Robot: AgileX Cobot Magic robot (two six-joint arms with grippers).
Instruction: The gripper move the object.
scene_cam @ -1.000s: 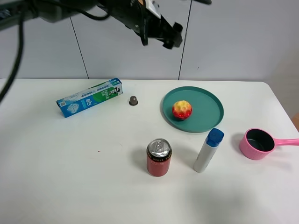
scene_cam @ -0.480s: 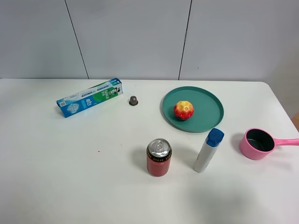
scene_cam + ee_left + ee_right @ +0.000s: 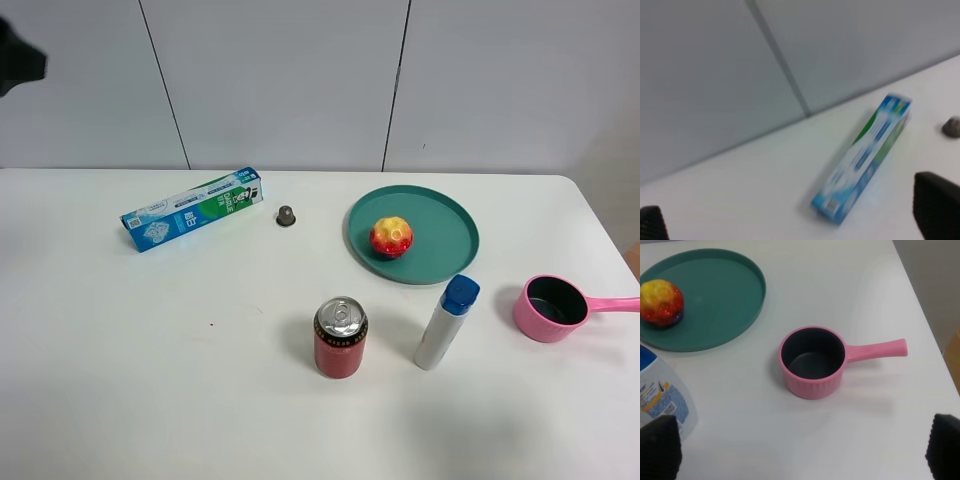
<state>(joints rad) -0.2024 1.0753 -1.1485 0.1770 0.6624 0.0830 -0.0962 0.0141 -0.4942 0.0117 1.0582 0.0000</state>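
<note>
Fruit (image 3: 390,238) sits on the teal plate (image 3: 445,255), left of centre (untouched). Left gripper (image 3: 790,220) fingers spread wide, empty, over the blurry, probably toothpaste, box (image 3: 862,160). Right gripper (image 3: 802,452) also spread, above the pink pot (image 3: 813,361).

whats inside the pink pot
Nothing shows inside the pink pot: the right wrist view looks down onto its bare dark bottom. Only the inner wall nearest that camera is hidden by the rim.

- Toy fruit (image 3: 390,238) lies on the plate (image 3: 447,255).
- Box (image 3: 191,208) lies far left; cap (image 3: 286,215) between box and plate.
- Can (image 3: 341,337) and bottle (image 3: 446,322) stand in front.
- Pot (image 3: 549,308) sits far right.
</note>
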